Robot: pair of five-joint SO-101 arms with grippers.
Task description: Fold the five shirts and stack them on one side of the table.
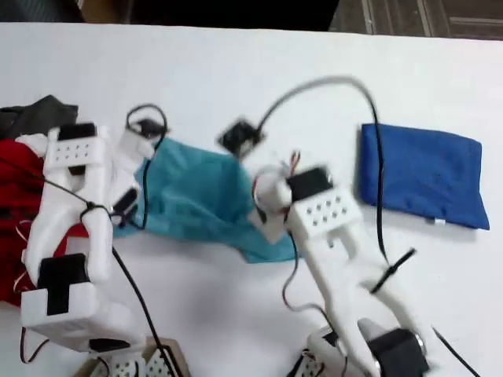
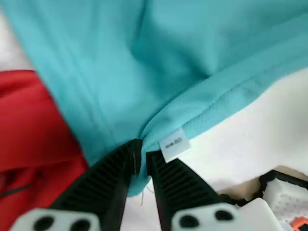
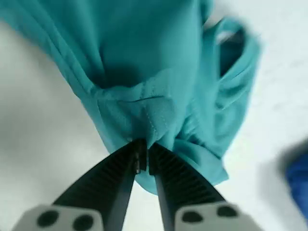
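A crumpled teal fabric shirt (image 1: 196,196) lies mid-surface between the two arms. The left wrist view shows the left end effector (image 2: 143,156) clamped on its hem beside a small white label (image 2: 173,143). The right wrist view shows the right end effector (image 3: 143,155) pinching a bunched fold. In the high view, a folded blue shirt (image 1: 420,174) lies right, with a red shirt (image 1: 16,196) and a dark grey garment (image 1: 35,116) far left on the white surface (image 1: 236,71).
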